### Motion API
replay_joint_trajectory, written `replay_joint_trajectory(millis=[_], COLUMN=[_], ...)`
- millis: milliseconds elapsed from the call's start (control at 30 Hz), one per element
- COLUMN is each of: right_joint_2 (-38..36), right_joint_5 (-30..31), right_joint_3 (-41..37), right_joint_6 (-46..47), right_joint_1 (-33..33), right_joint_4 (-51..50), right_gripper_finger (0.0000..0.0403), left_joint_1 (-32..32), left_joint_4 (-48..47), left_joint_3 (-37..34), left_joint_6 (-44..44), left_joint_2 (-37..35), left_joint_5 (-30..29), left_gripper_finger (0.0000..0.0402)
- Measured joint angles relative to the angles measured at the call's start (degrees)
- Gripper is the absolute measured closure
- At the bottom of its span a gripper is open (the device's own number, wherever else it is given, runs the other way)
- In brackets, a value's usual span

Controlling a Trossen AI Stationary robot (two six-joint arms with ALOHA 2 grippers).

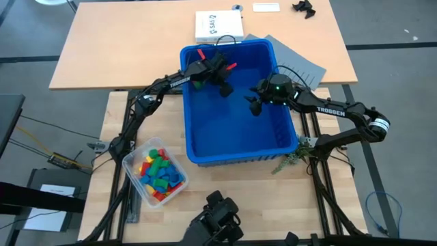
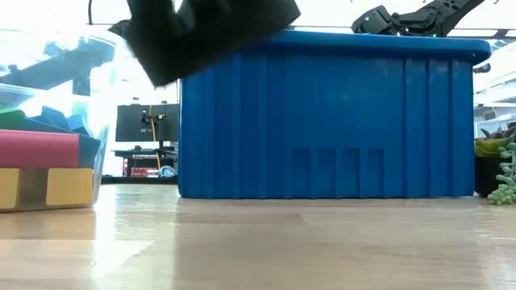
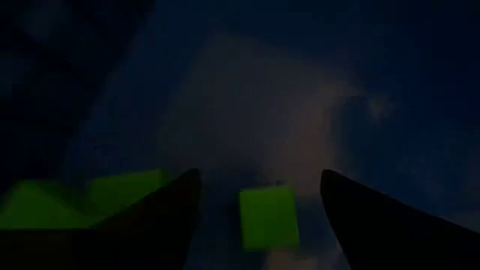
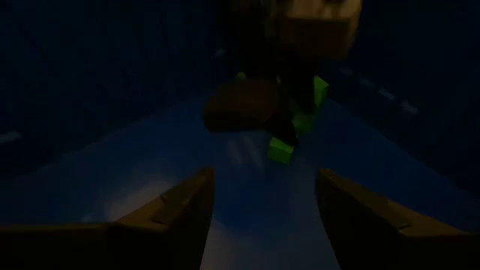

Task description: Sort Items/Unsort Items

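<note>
Both my arms reach into the blue bin at the table's centre. My left gripper sits over the bin's far-left corner, and its fingers stand apart with nothing between them. In the left wrist view a green block lies on the bin floor in the gap ahead of the fingers, not touching either. More green blocks lie just beside the one finger.

My right gripper hangs over the bin's right half, near the far wall. Its fingers are also apart and hold nothing. In the right wrist view the bin floor shows between them, with my left gripper farther off and a green block below it.

Most blocks are in the clear tub, which stands on the table just off the bin's near-left corner. It holds red, yellow, green and blue pieces heaped together. The low view shows the tub's side with a red block above yellow blocks.

A white box and grey sheets lie beyond the bin. A small plant sits at its near-right corner.
</note>
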Motion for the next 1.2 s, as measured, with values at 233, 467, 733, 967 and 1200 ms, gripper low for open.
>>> replay_joint_trajectory(millis=[233,467,733,967,1200], right_joint_2=[0.0,0.0,0.0,0.0,0.0], right_joint_5=[0.0,0.0,0.0,0.0,0.0], right_joint_3=[0.0,-2.0,-3.7,-3.6,-3.5], right_joint_6=[-0.1,-0.1,0.4,0.7,1.7], right_joint_1=[0.0,0.0,0.0,0.0,0.0], right_joint_4=[-2.0,0.9,1.3,1.4,1.6], right_gripper_finger=[0.0174,0.0174,0.0174,0.0174,0.0174], left_joint_1=[0.6,0.7,0.6,0.1,-3.2], left_joint_4=[1.7,4.0,4.5,3.2,-3.3], left_joint_3=[-5.6,-6.4,-6.4,-5.6,-3.9], left_joint_6=[-1.3,-1.6,-0.9,-0.7,0.6], left_joint_2=[0.5,0.5,0.5,-1.9,-11.5], left_joint_5=[3.8,2.7,2.7,2.2,-1.6], left_gripper_finger=[0.0118,0.0147,0.0258,0.0263,0.0263])
